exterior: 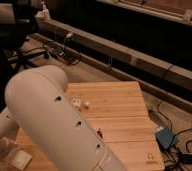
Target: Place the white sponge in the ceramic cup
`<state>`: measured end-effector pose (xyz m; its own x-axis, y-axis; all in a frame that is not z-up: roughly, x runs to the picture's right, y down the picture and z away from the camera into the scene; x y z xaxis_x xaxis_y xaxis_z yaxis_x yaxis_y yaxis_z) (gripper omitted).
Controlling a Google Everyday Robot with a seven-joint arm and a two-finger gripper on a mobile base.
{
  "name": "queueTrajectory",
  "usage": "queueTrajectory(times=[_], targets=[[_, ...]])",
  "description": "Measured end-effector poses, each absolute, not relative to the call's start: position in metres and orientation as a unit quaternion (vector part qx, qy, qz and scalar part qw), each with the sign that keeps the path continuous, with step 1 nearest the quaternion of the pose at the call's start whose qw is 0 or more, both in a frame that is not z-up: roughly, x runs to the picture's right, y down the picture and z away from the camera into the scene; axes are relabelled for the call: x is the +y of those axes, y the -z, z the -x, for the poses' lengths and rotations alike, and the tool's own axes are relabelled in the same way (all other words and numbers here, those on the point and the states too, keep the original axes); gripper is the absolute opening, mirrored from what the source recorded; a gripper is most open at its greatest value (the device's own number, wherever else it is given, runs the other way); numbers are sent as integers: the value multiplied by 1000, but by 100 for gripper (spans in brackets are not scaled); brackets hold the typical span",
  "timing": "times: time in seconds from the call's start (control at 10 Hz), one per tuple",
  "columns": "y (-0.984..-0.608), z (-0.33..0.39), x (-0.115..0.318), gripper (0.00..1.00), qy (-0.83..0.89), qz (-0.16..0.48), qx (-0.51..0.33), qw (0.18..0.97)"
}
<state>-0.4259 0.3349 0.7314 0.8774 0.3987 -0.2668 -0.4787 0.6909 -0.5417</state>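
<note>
My big white arm (pixel 54 125) fills the lower left of the camera view, bent over a wooden table (pixel 124 115). Its forearm runs down to the bottom left corner, where my gripper (pixel 6 146) is only partly seen at the table's near left end. A flat off-white square pad, which looks like the white sponge (pixel 20 159), lies on the table right beside the gripper. Two small white things (pixel 80 103) sit mid-table just past the arm; one is blocky, and the rounder one may be the ceramic cup. The reddish-brown bowl is hidden.
A tiny dark speck (pixel 99 133) lies on the table by the arm. The table's right edge drops to a floor with a blue box (pixel 165 137) and cables. A long low rail (pixel 139 60) runs behind the table. An office chair (pixel 19 55) stands at far left.
</note>
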Motion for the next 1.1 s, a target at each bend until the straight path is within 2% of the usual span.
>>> queueTrajectory(times=[1.1], targets=[[-747,424,331,65,-268,318,89,905]])
